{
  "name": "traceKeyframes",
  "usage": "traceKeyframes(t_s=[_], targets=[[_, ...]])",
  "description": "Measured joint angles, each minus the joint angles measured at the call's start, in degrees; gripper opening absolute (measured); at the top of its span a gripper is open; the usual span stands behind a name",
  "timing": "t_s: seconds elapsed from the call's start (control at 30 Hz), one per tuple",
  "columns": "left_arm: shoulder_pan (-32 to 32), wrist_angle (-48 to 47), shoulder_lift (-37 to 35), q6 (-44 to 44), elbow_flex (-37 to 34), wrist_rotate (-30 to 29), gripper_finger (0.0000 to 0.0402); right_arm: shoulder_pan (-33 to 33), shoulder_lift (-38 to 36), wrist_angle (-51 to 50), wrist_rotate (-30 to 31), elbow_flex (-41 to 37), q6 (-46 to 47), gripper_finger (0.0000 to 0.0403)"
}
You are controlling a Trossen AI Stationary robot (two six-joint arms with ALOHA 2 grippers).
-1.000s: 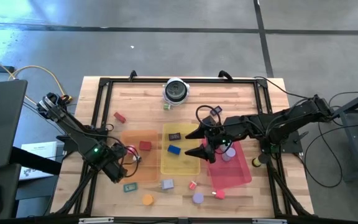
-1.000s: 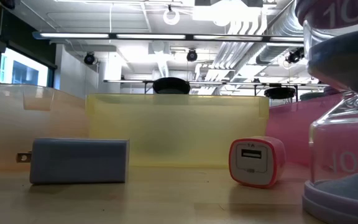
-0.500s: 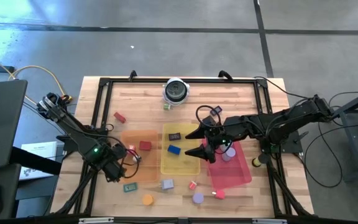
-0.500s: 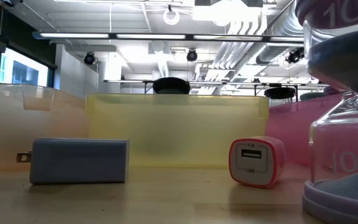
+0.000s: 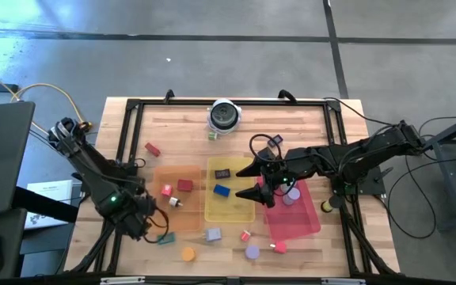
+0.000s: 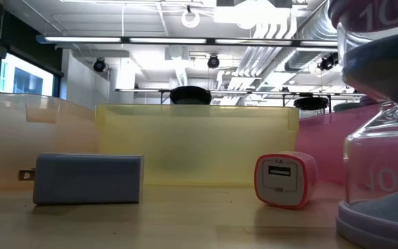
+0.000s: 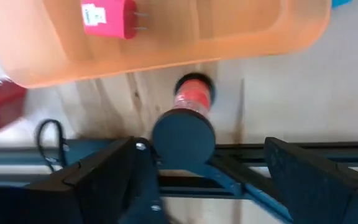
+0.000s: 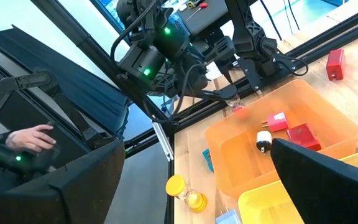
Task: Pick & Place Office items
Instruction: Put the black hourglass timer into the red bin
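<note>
Left gripper point(image 5: 153, 228), jaws wide, hovers beside the orange tray point(image 5: 187, 207); its small hourglass point(image 7: 192, 111) looks light, fragile, best gripped mid-body.

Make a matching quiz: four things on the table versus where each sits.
Things:
1. blue block
2. red block nearest the blue one
3. orange disc
4. silver-and-black round object

Places:
A. bare wood, near the purple disc
B. in the orange tray
C. top of the high view, by the black frame
D. in the yellow tray

Pairs: 1-D, 2-B, 3-A, 4-C
</note>
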Motion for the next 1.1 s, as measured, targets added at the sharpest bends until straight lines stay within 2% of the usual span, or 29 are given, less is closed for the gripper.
traceKeyframes(t_s=[0.33,0.6,1.1], targets=[[-3.3,-1.9,0.0,1.2,-0.2,-5.3,0.0346,0.0,0.0,0.0,0.0,0.0,0.0,0.0394],[-3.3,-1.6,0.0,0.9,-3.2,-5.5,0.0346,0.0,0.3,-0.2,0.1,0.0,0.0,0.0394],[-3.3,5.6,0.0,0.7,-8.2,-4.9,0.0346,0.0,0.3,0.0,1.6,0.0,0.0,0.0394]])
